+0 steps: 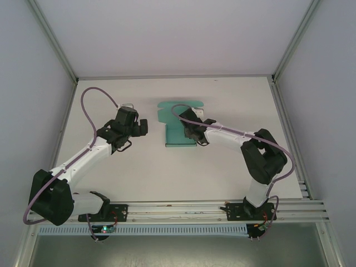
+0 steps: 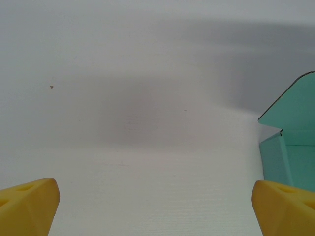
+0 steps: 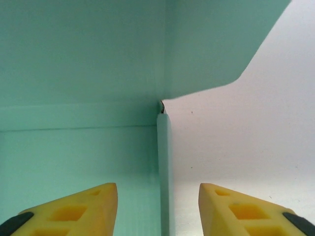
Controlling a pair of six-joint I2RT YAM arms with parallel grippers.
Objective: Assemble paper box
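Note:
The paper box [image 1: 179, 125] is teal-green card lying partly folded at the middle of the white table, with a rounded flap [image 1: 181, 105] pointing to the far side. My right gripper [image 1: 190, 132] is over its right side. In the right wrist view that gripper [image 3: 157, 192] is open, and the box's upright side wall [image 3: 164, 162] stands between its yellow fingers without touching either. The box floor [image 3: 78, 157] lies under the left finger. My left gripper [image 1: 142, 128] hovers left of the box. It [image 2: 155, 196] is wide open over bare table, with the box's edge [image 2: 293, 142] at its right.
The table [image 1: 233, 100] is closed in by grey walls with metal frame posts on the left [image 1: 67, 119] and right [image 1: 286, 119]. An aluminium rail [image 1: 183, 208] carrying both arm bases runs along the near edge. Cables loop above both arms.

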